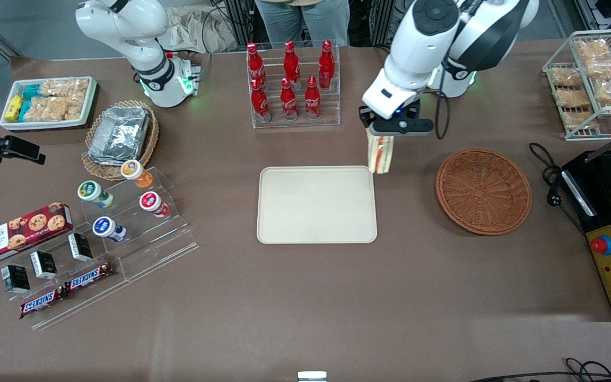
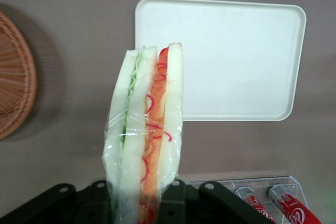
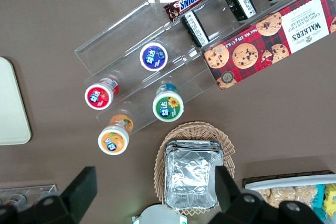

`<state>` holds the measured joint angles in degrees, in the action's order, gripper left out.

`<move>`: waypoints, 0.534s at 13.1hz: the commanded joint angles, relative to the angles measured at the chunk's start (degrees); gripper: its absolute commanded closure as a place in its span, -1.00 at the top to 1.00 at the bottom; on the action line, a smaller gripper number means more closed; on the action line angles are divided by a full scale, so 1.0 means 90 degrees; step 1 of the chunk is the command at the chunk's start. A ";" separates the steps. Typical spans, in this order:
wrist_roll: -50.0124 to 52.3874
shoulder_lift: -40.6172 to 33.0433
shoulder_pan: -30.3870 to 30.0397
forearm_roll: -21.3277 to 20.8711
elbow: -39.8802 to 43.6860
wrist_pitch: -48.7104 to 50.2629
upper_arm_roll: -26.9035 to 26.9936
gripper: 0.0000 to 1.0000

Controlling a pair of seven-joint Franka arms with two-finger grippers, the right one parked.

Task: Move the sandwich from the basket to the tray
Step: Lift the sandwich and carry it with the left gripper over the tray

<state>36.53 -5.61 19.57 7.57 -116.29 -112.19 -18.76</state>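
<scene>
My left gripper point(image 1: 380, 139) hangs in the air between the tray and the basket, shut on the sandwich point(image 1: 380, 155). The sandwich point(image 2: 144, 140) is a plastic-wrapped wedge of white bread with green and red-orange filling, pinched between the two black fingers point(image 2: 176, 198) and pointing downward. It hovers above the table just off the tray's corner that lies farthest from the front camera on the basket's side. The cream-beige tray point(image 1: 317, 204) point(image 2: 231, 56) lies flat with nothing on it. The round reddish-brown wicker basket point(image 1: 483, 190) point(image 2: 13, 82) holds nothing.
A clear rack of red cola bottles point(image 1: 290, 79) stands farther from the front camera than the tray. Toward the parked arm's end lie a tan basket of foil containers point(image 1: 120, 135), yogurt cups, cookies and Snickers bars. A wire snack rack point(image 1: 594, 79) and black appliance point(image 1: 610, 223) stand toward the working arm's end.
</scene>
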 commanded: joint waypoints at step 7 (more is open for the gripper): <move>0.0315 0.2192 0.0139 -0.1063 -0.0135 -0.2258 -0.0074 -1.00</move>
<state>36.72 8.89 19.63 1.77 -118.71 -129.05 -19.29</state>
